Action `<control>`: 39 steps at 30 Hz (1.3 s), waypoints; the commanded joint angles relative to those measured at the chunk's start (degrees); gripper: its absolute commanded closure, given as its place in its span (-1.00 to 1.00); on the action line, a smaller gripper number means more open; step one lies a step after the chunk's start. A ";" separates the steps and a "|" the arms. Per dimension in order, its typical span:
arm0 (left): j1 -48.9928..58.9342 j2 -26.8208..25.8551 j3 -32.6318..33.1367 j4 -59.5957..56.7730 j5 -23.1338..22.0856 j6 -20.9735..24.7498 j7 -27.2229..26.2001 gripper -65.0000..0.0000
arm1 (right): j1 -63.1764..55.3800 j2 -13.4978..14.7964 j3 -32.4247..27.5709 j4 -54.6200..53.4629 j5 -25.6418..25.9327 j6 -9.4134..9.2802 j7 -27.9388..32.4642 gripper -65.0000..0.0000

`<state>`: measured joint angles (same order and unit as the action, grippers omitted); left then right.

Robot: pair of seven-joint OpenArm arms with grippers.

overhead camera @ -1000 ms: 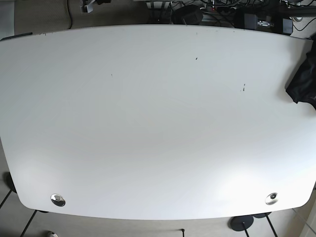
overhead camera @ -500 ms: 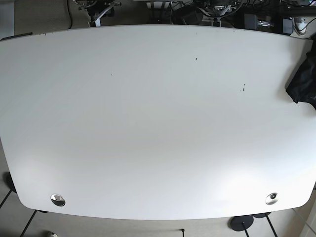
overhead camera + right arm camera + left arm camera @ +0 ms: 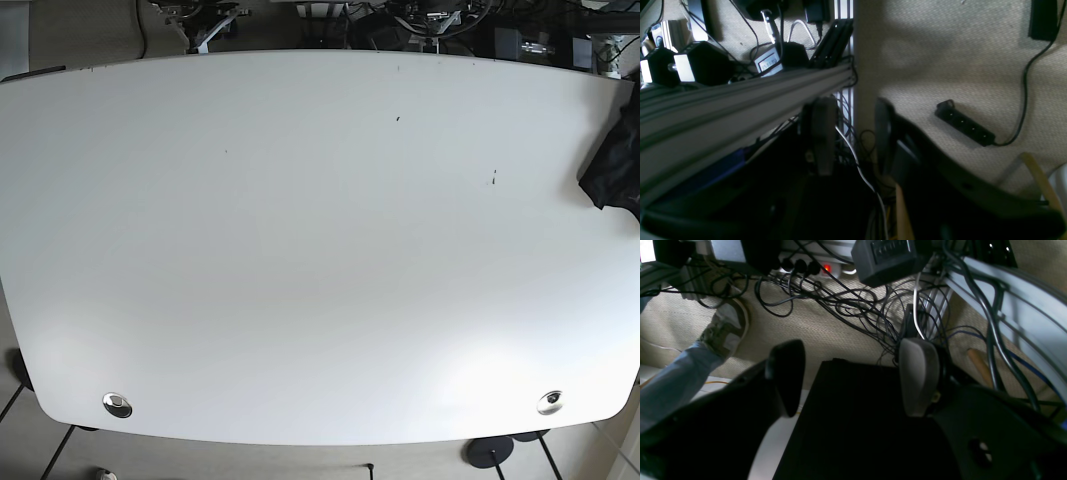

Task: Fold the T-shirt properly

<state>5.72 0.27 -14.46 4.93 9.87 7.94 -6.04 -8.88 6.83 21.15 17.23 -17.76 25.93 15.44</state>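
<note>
A black T-shirt (image 3: 614,165) lies bunched at the white table's (image 3: 320,260) right edge, partly out of the base view. Both grippers hang behind the table's far edge, over the floor. In the left wrist view my left gripper (image 3: 853,376) is open, with a dark fingertip (image 3: 786,373) and a grey pad (image 3: 918,376) wide apart above a black flat surface (image 3: 860,420). My right gripper (image 3: 853,133) is open too, its fingers closer together, next to a grey aluminium rail (image 3: 740,96). Neither holds anything.
Tangled cables (image 3: 846,303) and a power strip (image 3: 813,268) lie on the beige carpet behind the table. A person's shoe and jeans leg (image 3: 716,336) show at the left of the left wrist view. Another power strip (image 3: 965,123) lies on the carpet.
Small parts of both arms have come into the base view along the table's far edge. The T-shirt and table look the same.
</note>
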 commanded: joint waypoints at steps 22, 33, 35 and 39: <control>0.22 0.21 0.17 0.30 0.02 0.27 -0.24 -0.25 | 0.49 -6.96 0.17 0.22 0.31 0.48 0.60 0.41; 0.22 0.21 0.17 0.39 0.02 0.27 -0.24 -0.25 | 3.04 -7.31 0.52 0.22 0.48 0.48 0.60 0.41; 0.22 0.21 0.17 0.39 0.02 0.27 -0.24 -0.25 | 3.48 -7.31 0.52 0.22 0.40 0.48 0.60 0.41; 0.22 0.30 0.17 0.39 0.02 0.27 -0.24 -0.25 | 3.65 -7.75 0.35 0.22 0.40 0.48 0.60 0.41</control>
<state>5.72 0.60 -14.46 5.10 9.85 7.92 -6.04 -4.91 -0.80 21.47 17.26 -17.61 25.89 15.42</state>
